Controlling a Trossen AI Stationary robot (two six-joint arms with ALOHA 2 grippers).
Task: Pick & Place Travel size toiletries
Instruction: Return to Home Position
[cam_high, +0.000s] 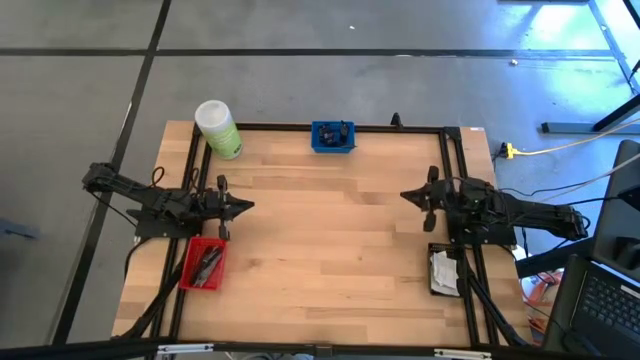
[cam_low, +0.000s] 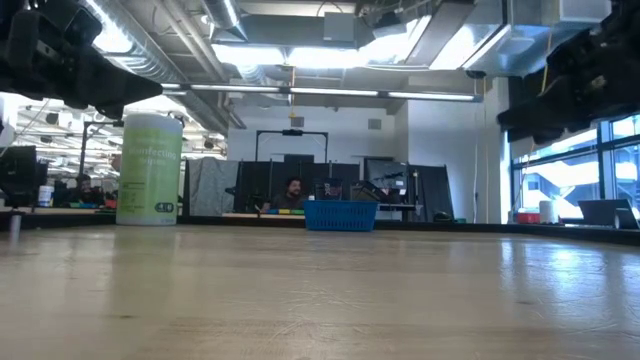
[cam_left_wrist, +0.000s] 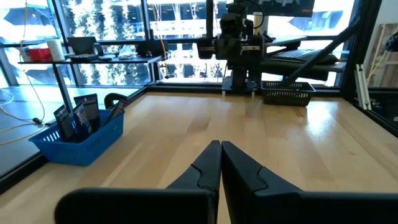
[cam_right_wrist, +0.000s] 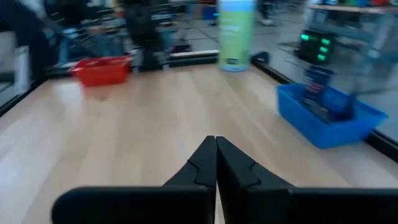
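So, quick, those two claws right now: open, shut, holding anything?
Left gripper: shut, holding nothing, over the left side of the table.
Right gripper: shut, holding nothing, over its right side.

Table: pale wooden plank top (cam_high: 320, 250) framed by thin black rails, its middle bare.
Blue basket: small blue plastic mesh basket (cam_high: 333, 150), at the middle of the far edge.
Green bottle: big light-green cylindrical bottle with a white cap (cam_high: 218, 130), upright, left of the blue basket on the same far edge, near the corner.
Red basket: small red plastic basket (cam_high: 187, 268), well apart from the blue basket, toward the near left.
Black tray: shallow black rectangular tray (cam_high: 445, 247), well apart from the blue basket, toward the near right; it seems to sit between two rails.
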